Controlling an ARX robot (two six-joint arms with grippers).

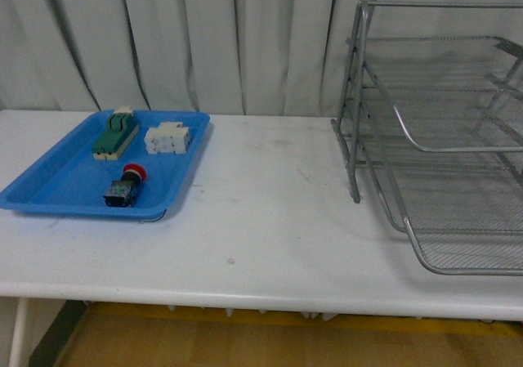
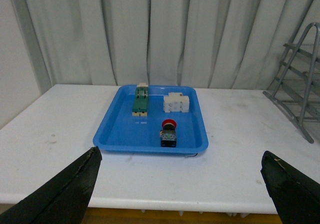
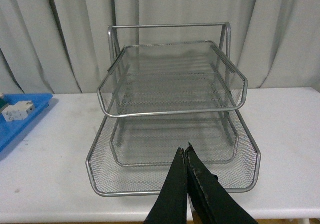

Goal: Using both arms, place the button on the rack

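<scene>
Right now our left gripper (image 2: 180, 155) is spread wide, fingers (image 2: 70, 189) far apart w/ nothing between them. The button (image 2: 169, 131) sits ahead of it, well apart, approx. in line w/ the gap. Its red cap is on the far side from the gripper and its black body on the near side. It lies in the blue tray (image 2: 125, 129), near the rim closest to the gripper. Further off in that tray we see the green-and-cream terminal block (image 2: 141, 100) & the white component (image 2: 176, 103), side by side. Our right gripper (image 3: 184, 154) is pressed together, tips touching, holding nothing. The rack (image 3: 130, 176) stands straight ahead of it on the white table (image 3: 50, 174), open side facing the gripper.
</scene>
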